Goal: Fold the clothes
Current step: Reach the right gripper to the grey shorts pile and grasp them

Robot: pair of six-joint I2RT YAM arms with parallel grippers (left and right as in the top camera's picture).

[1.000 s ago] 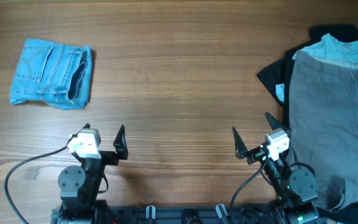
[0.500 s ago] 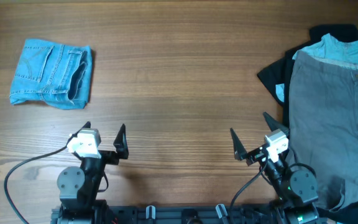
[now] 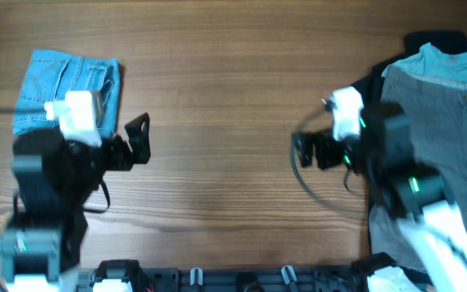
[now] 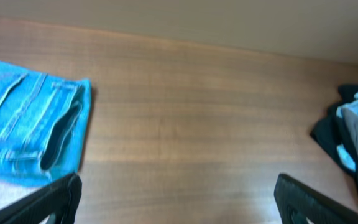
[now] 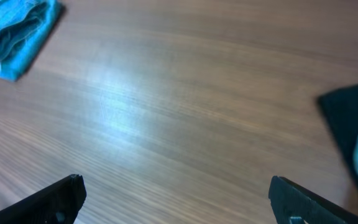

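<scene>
Trousers: grey trousers lie flat at the right edge of the worktop, on top of a black garment and a teal shirt.
Long axis: from the waistband at the far side down toward the robot's side.
Right gripper: the right gripper is spread wide and empty; its wrist view shows bare wood, with part of the denim shorts at the top left corner and a dark corner of the black garment at the right edge.
Direction: the trousers lie to the right of the right gripper, just beside it, while the gripper faces the middle of the worktop, so I judge it must turn toward the pile before any grasp.
Left gripper: the left gripper is also wide and empty, beside the folded denim shorts and well apart from the trousers.
Nearer arm: the right, by far; part of it hangs over the trousers in the overhead view.
Containers: none in view.
Progress: the trousers are unfolded and nothing is gripped, so folding looks not yet begun.
</scene>
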